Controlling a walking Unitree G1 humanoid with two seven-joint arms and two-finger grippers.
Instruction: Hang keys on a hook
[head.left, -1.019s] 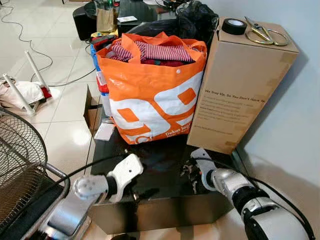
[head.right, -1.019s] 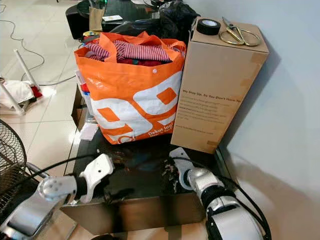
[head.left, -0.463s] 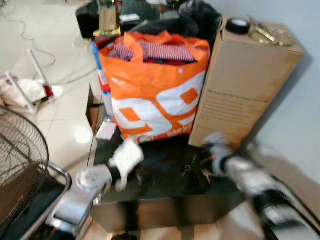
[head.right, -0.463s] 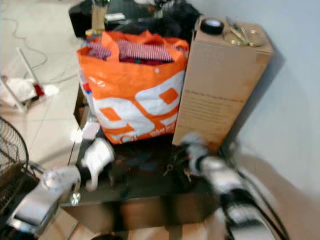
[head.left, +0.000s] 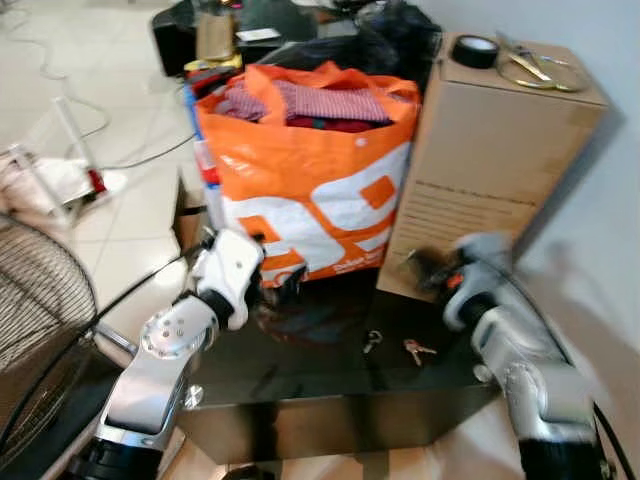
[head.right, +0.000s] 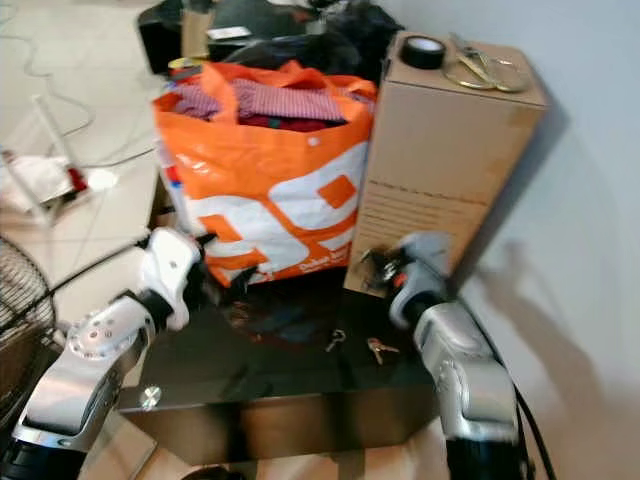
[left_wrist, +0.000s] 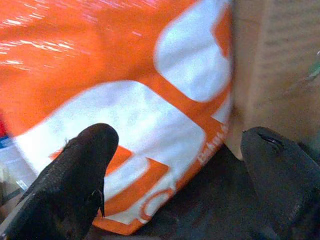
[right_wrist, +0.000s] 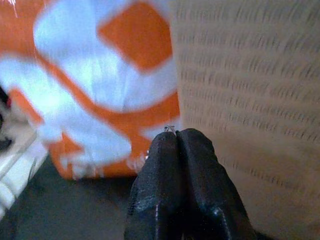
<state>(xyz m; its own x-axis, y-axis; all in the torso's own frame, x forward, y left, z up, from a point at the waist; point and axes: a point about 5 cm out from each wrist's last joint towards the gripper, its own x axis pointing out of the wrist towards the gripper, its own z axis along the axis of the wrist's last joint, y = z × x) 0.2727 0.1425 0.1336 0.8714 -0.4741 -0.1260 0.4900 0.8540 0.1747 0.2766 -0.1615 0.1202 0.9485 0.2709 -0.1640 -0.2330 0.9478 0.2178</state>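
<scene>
Fingers of right gripper pressed together, holding nothing certain; left gripper spread wide, empty. Keys lying loose on black bench, below orange bag and cardboard box. Pickup step apparently unfinished; next, likely reach down and pinch keys.

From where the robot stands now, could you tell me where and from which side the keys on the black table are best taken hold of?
Probably from above: the keys lie flat on the black table, spread in two small clumps. Pinch one of them. The right gripper, shut, hangs above them by the cardboard box.
</scene>
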